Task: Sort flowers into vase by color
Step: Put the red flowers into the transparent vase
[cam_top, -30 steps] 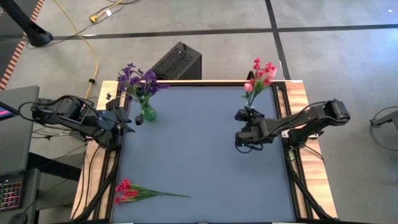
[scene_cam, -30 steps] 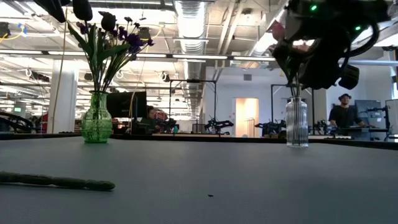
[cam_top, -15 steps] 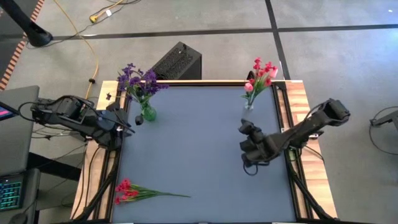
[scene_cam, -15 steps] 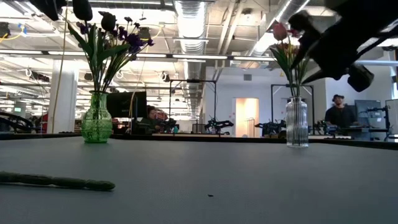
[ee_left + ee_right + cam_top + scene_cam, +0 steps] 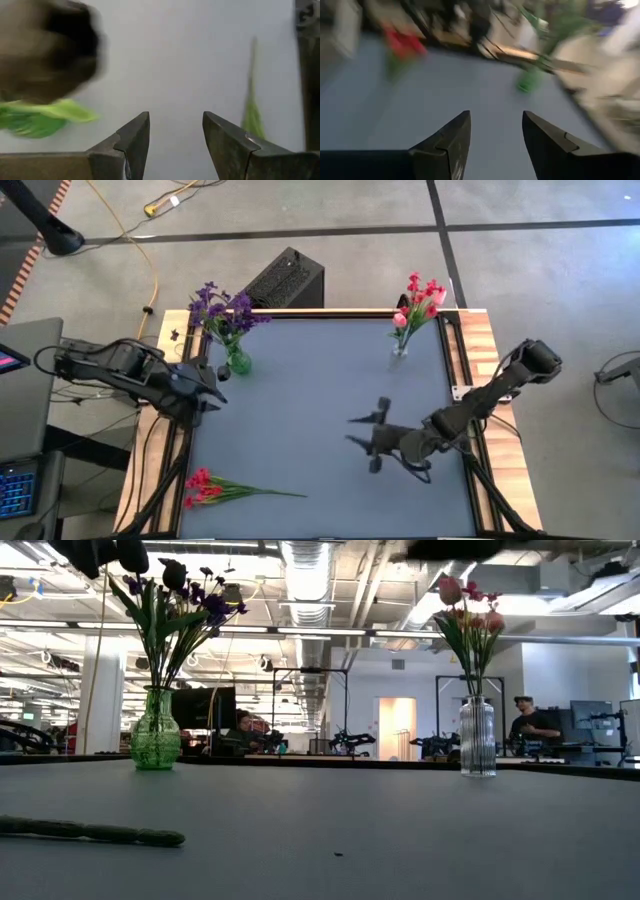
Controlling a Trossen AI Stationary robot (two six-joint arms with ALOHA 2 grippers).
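We see the right gripper (image 5: 365,442) stretched well above the middle of the blue worktop (image 5: 310,390), its jaws apart and empty; in the high view its outline is clear to see. In its own wrist view the two dark fingers (image 5: 451,140) stand apart over bare surface, with only blurred red and green shapes beyond.

The left gripper (image 5: 212,377) is moving at the worktop's left edge, just beside the green vase (image 5: 238,362), jaws apart and empty. Its wrist view shows a blurred dark mass and green leaves we cannot place for sure.

The purple flowers (image 5: 222,308) stand in the green vase at the far left corner. The pink tulips (image 5: 418,300) stand in the clear ribbed vase (image 5: 477,737) at the far right, with red blossoms among them. The red spray (image 5: 208,485) lies flat on the near left corner, stem pointing right; the low view shows only its stem (image 5: 90,832), the blooms cut off.
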